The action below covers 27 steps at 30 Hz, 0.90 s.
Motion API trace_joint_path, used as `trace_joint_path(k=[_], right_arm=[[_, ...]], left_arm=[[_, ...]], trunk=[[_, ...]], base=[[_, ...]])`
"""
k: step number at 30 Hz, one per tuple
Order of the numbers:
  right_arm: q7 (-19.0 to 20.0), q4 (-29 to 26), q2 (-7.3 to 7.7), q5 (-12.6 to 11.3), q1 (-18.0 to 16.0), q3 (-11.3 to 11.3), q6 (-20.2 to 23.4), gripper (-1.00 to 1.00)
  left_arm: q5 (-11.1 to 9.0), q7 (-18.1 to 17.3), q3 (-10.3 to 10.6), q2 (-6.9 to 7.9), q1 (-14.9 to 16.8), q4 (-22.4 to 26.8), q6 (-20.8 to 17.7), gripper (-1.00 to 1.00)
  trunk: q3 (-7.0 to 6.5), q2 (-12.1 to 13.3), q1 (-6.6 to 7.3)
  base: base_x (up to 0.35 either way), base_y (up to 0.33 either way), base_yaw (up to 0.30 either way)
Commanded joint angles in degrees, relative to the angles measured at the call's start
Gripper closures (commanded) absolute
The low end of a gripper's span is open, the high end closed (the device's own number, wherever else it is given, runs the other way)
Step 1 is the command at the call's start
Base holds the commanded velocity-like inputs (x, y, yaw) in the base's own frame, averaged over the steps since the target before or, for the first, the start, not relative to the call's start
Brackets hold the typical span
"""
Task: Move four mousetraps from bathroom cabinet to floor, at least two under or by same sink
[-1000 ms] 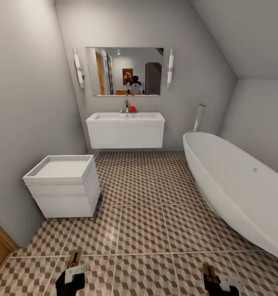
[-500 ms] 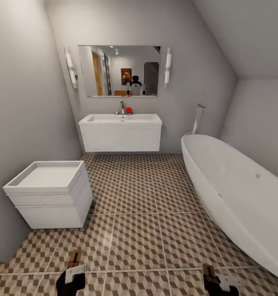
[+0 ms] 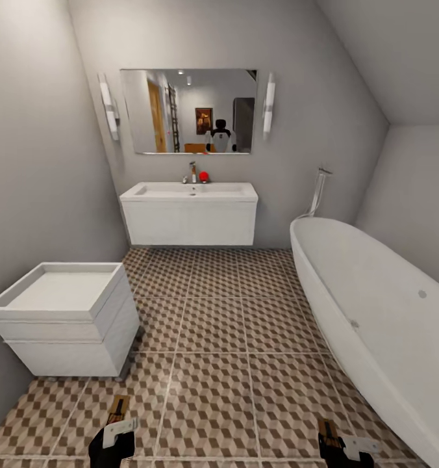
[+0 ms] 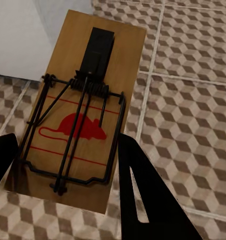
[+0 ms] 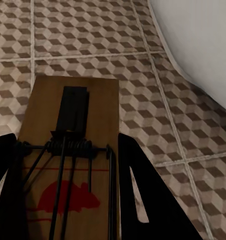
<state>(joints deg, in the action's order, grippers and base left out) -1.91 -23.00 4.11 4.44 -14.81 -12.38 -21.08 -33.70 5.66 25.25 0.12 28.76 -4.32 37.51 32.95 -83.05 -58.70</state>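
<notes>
**Two traps in hand, robot faces the bathroom sink**

The bathroom floor (image 3: 232, 338), large square tiles in a brown, beige and white cube pattern with pale grout lines, runs from the robot to the far wall. A long white oval bathtub (image 3: 375, 305) lines the right side. A small white boxy drawer unit (image 3: 63, 318) stands against the left wall. At the far wall hangs the bathroom sink (image 3: 189, 211), a white rectangular basin on a boxy white vanity with a chrome tap, below a wide wall mirror (image 3: 188, 112).

At the near edge of the head view, the left gripper (image 3: 112, 437) and the right gripper (image 3: 344, 447) are both held low over the tiles. The left gripper is clamped on a flat brown wooden mousetrap (image 4: 80, 115) with dark wire parts and a red mouse print, the board pinched between the black fingers (image 4: 143, 200). The right gripper is likewise closed on a second mousetrap (image 5: 67, 165) of the same kind.

The sink is well apart from the robot, so the step in hand appears to be the approach. Done well, it would mean rolling straight up the open lane between drawer unit and tub, keeping both boards level, then lowering each flat onto the tiles under or just beside the vanity before letting go.
</notes>
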Motion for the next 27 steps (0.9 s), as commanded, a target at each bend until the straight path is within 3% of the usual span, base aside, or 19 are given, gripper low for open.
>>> trace_joint_path(k=[1,10,27], right_arm=[[-0.01,0.06,-0.03,0.29,-0.04,-0.19,-0.19,1.0],[0.0,0.06,-0.07,0.31,-0.04,-0.19,-0.19,1.0],[0.06,0.06,-0.07,0.31,-0.04,-0.19,-0.19,1.0]], left_arm=[[0.3,0.53,0.42,-0.04,0.07,-0.16,0.19,1.0],[0.3,0.57,0.42,-0.04,0.07,-0.16,0.19,1.0],[0.3,0.55,0.42,-0.04,0.07,-0.16,0.19,1.0]], trunk=[[0.05,-0.03,-0.03],[0.05,-0.03,-0.03],[0.05,-0.03,-0.03]], base=[[0.312,-0.133,0.09],[0.326,-0.097,0.032],[0.341,-0.004,0.0]])
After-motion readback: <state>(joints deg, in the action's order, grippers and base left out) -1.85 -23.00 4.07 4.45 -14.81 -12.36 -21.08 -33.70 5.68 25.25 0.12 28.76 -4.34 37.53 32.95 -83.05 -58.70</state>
